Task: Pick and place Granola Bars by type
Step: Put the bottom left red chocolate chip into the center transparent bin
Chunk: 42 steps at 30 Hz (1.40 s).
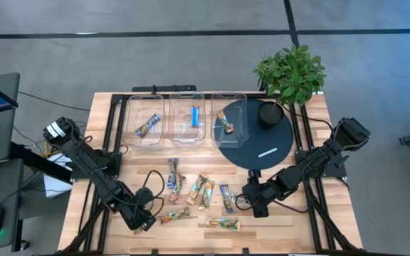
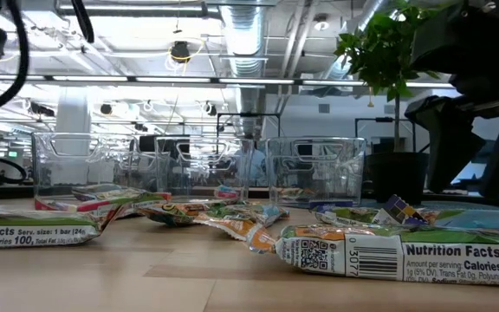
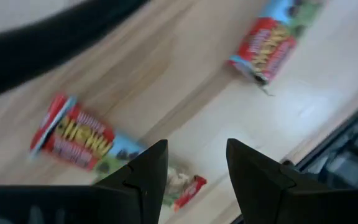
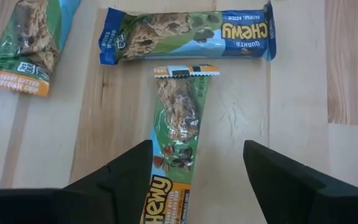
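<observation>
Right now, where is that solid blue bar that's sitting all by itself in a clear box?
In the high view the blue bar lies alone in the middle clear bin of three at the table's far edge, left of the dark round disc.

The table (image 1: 290, 213) is pale, smooth-grained wood. Granola Bars (image 1: 191, 190) wear glossy, crinkled plastic wrappers. Three far bins (image 1: 186, 107) are clear, shiny plastic. The round disc (image 1: 272, 146) looks matt dark.
</observation>
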Tool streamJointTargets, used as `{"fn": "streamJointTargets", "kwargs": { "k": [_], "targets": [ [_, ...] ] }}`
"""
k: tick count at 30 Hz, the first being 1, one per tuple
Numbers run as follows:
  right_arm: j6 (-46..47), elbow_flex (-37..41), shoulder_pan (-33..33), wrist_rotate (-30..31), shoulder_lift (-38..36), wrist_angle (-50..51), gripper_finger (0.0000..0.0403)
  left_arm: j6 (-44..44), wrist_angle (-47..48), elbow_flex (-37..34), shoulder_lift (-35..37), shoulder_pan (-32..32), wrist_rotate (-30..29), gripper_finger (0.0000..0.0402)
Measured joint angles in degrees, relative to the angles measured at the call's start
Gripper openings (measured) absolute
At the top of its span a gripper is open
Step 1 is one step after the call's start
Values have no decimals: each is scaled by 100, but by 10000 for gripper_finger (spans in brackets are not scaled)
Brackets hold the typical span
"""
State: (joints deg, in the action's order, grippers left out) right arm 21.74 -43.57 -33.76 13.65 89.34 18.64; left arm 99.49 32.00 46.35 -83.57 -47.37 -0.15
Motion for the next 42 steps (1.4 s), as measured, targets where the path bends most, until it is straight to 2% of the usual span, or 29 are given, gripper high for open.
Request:
{"fn": "streamJointTargets", "kwargs": {
  "k": [6,12,19,28,33,37,42],
  "targets": [
    [-276,-2,2,17,0,-28,244,1152,596,0,0,-110,146,157],
    [-284,-2,2,18,0,-28,244,1598,901,0,0,-180,161,157],
    [-285,-4,2,18,0,-117,244,1403,825,4,-346,-177,147,164],
    [-380,-4,2,24,0,-144,244,1387,785,41,-503,-113,477,233],
    [-422,-4,2,28,0,-163,244,1405,815,149,-522,10,984,261],
    [-424,-4,2,31,0,-163,244,1311,949,275,-522,111,1378,265],
    [-426,-4,2,39,0,-165,244,1330,1216,306,-538,128,1368,257]
  ]
}}
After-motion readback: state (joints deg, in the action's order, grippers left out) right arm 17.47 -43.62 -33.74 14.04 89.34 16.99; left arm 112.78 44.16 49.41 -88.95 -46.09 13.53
